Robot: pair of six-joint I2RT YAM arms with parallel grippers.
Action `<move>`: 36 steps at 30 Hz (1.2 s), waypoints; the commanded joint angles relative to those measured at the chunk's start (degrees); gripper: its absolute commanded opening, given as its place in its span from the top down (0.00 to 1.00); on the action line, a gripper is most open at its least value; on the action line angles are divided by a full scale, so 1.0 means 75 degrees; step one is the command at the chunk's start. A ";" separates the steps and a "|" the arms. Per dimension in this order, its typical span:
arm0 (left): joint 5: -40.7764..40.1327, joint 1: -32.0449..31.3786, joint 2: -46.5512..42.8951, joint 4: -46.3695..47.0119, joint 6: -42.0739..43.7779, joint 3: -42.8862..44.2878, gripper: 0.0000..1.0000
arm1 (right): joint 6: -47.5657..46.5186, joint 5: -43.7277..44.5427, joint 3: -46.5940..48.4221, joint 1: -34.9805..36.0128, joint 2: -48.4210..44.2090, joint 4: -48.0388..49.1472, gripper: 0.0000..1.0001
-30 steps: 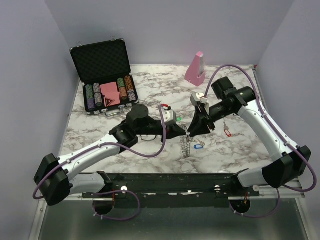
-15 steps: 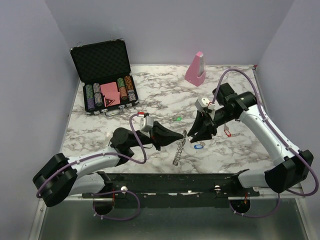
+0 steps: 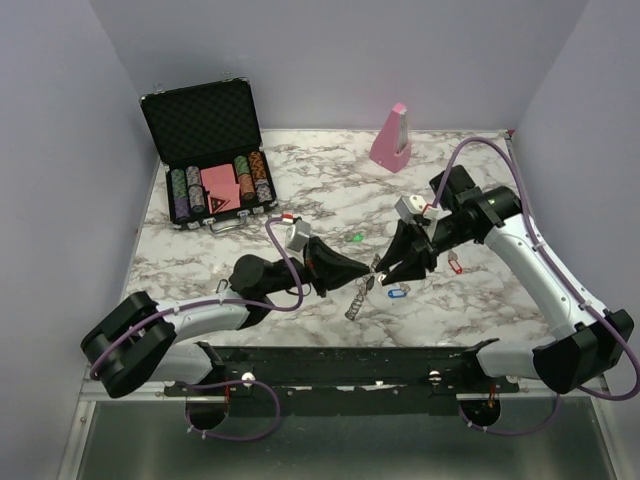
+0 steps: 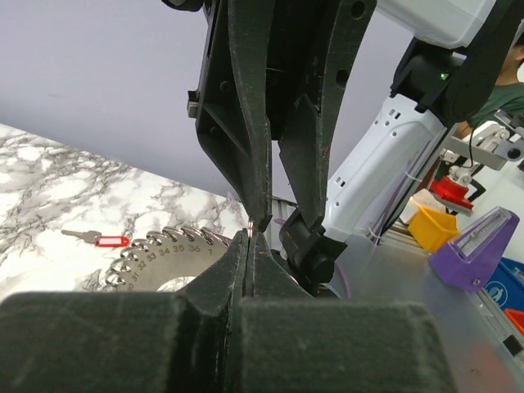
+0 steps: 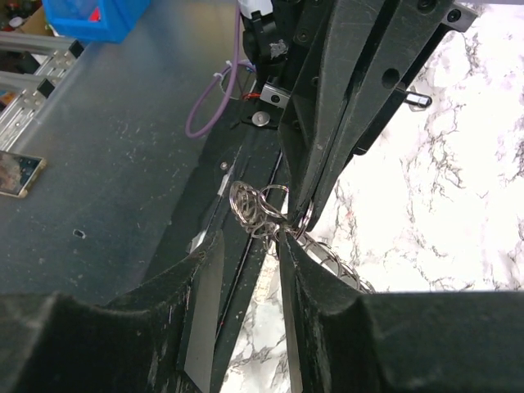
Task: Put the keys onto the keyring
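Two grippers meet at the middle of the table (image 3: 300, 185). The left gripper (image 4: 248, 248) is pinched tight on the rim of the keyring (image 3: 356, 300), which hangs tilted below it. The right gripper (image 5: 248, 246) has its fingers apart beside the ring's little loops, and I see nothing in it. I think it needs a key next. The blue key (image 3: 397, 293) lies just right of the ring, and the red key (image 3: 455, 266) is farther right.

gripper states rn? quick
Left gripper: closed, pinching the keyring by its rim.
Right gripper: open, fingers apart, nothing visibly held.
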 commanded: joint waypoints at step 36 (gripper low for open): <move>-0.0652 -0.0215 -0.0419 0.0865 0.0481 0.0210 1.00 | 0.2236 -0.0061 -0.0185 0.0004 0.0057 0.1721 0.73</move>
